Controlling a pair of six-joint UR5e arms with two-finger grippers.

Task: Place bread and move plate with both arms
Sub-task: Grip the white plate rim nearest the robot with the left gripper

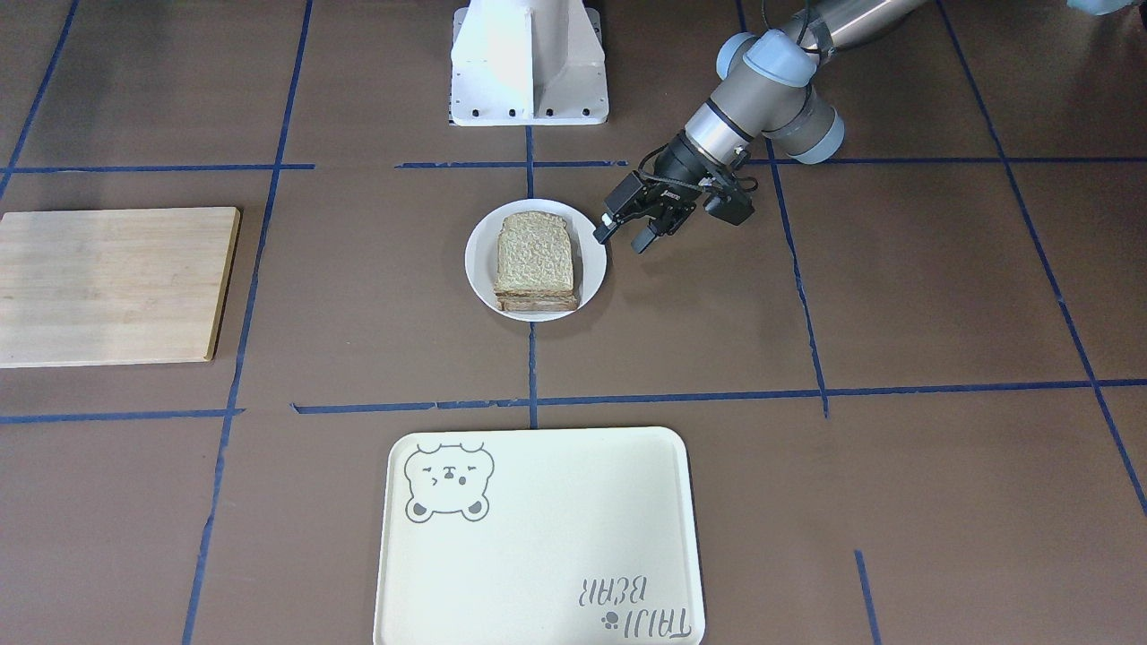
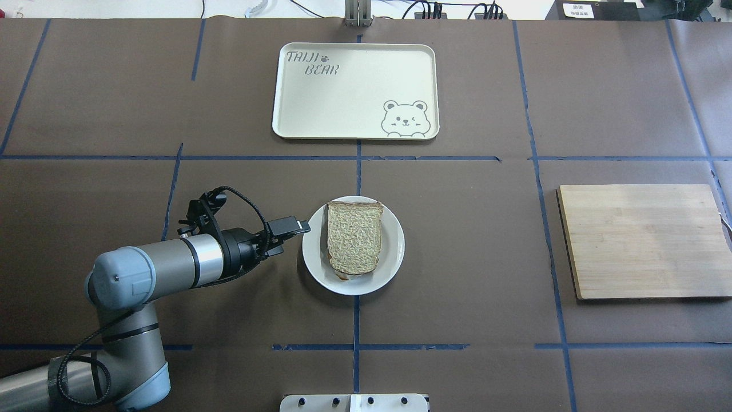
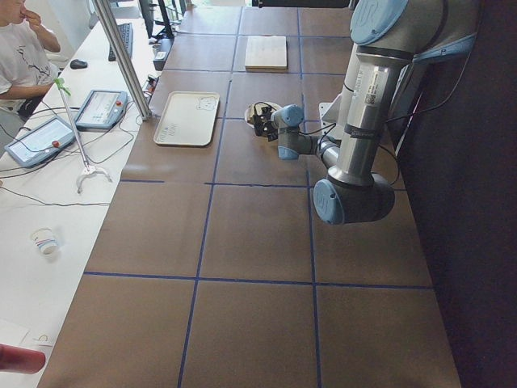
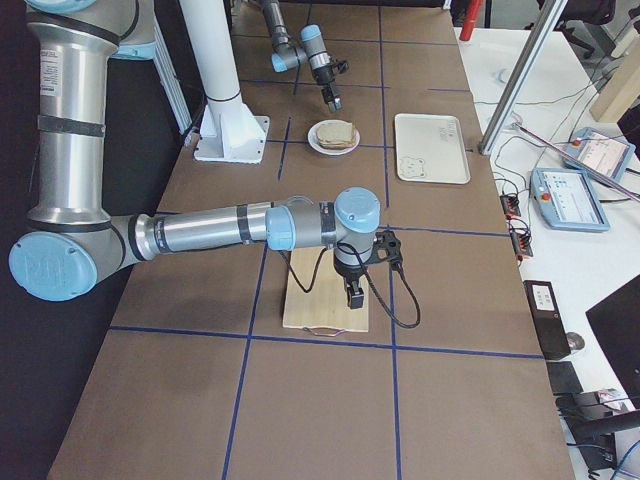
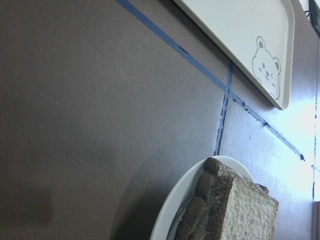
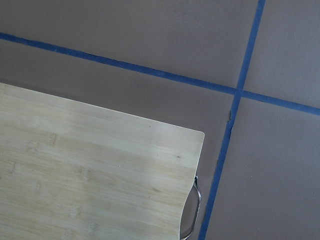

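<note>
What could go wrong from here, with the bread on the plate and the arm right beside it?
1. The left gripper hovers with open jaws close beside the rim of the plate. A slightly off approach may shove the plate across the table instead of gripping it.
2. The bread lies loose, seemingly on top of another slice. A lift from one side could tilt the plate and slide it off.

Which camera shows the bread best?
The overhead exterior view: the bread lies whole and unblocked on the plate. The front-facing view shows it nearly as well; left wrist, only a corner; exterior right, tiny; exterior left, hardly; right wrist, not at all.
</note>
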